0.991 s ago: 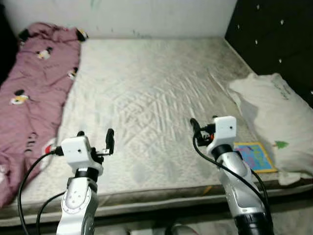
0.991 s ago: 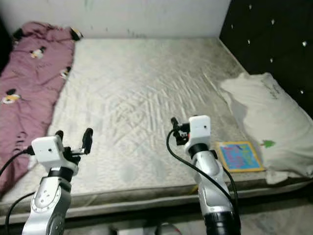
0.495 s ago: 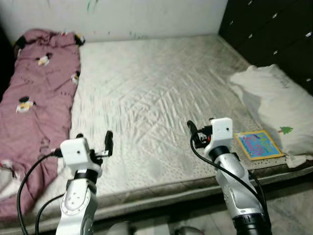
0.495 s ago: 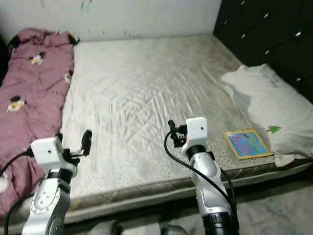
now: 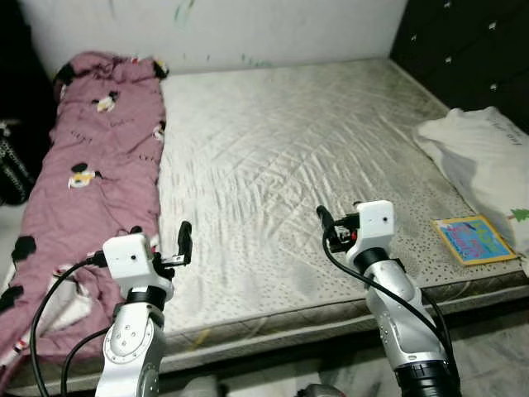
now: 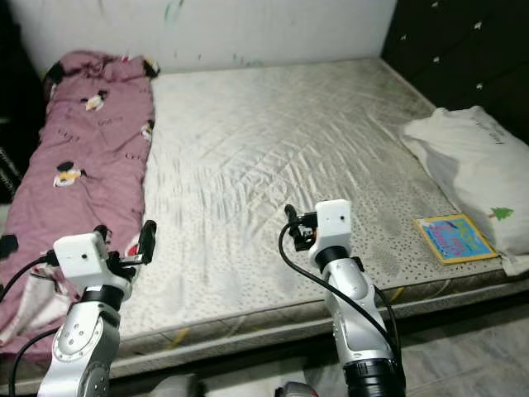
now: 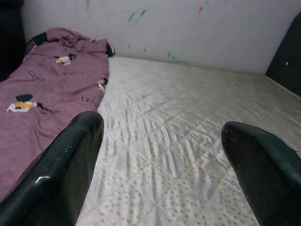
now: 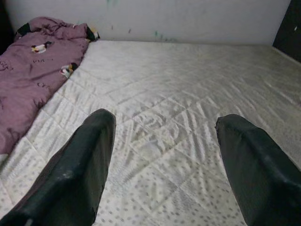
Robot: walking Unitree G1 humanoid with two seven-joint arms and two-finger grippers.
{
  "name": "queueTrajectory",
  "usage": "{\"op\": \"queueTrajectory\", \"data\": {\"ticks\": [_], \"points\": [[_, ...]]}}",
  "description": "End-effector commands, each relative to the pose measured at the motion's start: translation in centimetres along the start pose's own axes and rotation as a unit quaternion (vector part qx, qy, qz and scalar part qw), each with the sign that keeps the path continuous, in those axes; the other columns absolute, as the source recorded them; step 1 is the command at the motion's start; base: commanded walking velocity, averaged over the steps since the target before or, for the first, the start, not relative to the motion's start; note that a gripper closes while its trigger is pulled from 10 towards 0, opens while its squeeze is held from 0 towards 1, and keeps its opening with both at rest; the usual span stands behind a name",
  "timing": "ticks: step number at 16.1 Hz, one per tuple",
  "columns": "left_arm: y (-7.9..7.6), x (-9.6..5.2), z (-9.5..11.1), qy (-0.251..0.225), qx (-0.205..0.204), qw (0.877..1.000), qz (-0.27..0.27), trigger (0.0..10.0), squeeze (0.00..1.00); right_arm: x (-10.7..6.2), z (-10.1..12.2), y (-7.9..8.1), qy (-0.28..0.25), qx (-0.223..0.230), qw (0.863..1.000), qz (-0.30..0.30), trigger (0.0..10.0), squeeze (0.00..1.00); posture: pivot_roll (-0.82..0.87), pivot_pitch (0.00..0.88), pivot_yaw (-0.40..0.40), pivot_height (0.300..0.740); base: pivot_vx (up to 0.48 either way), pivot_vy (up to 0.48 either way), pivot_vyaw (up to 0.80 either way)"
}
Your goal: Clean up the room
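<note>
Both pairs of our black fingers stand spread wide with nothing between them. We hold our left gripper (image 5: pixel 159 234) over the near edge of the bare quilted mattress (image 5: pixel 297 157), just beside the pink blanket (image 5: pixel 91 165) with cartoon prints that lies along the bed's left side and spills over the near edge. Our right gripper (image 5: pixel 332 225) hangs over the near middle of the mattress. A colourful picture book (image 5: pixel 473 239) lies flat near the bed's right front corner, touching a white pillow (image 5: pixel 483 153) against the dark tufted headboard (image 5: pixel 471 50).
</note>
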State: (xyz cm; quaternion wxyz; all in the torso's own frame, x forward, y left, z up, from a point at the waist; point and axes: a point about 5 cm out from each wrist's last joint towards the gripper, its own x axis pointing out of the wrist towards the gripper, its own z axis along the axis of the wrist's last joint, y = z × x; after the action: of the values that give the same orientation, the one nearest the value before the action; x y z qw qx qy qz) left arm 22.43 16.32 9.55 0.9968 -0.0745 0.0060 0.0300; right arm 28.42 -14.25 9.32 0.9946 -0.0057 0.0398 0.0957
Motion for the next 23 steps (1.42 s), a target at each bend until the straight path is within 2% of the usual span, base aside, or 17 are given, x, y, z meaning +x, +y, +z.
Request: {"op": "queueTrajectory", "data": {"ticks": [1,16,20,23], "points": [[0.67,-0.01,0.16,-0.001,0.007,1.000,0.009,10.0,0.00,0.31,0.64,0.68,-0.012,0.002,1.000,0.008,10.0,0.00,0.03,0.044,-0.010,0.740,0.000,0.480,0.00],[0.73,0.25,0.25,0.000,0.011,1.000,0.011,10.0,0.00,0.58,0.80,0.73,-0.014,0.003,1.000,0.010,10.0,0.00,0.03,0.049,-0.009,0.740,0.000,0.480,0.00],[0.80,0.26,0.29,-0.001,0.011,1.000,0.011,10.0,0.00,0.61,0.80,0.89,-0.013,0.000,1.000,0.013,10.0,0.00,0.04,0.051,-0.010,0.740,0.000,0.000,0.00],[0.80,0.26,0.29,0.000,0.013,1.000,0.011,10.0,0.00,0.65,0.76,0.98,-0.011,-0.004,1.000,0.016,10.0,0.00,0.04,0.051,-0.010,0.740,0.000,0.000,0.74]]}}
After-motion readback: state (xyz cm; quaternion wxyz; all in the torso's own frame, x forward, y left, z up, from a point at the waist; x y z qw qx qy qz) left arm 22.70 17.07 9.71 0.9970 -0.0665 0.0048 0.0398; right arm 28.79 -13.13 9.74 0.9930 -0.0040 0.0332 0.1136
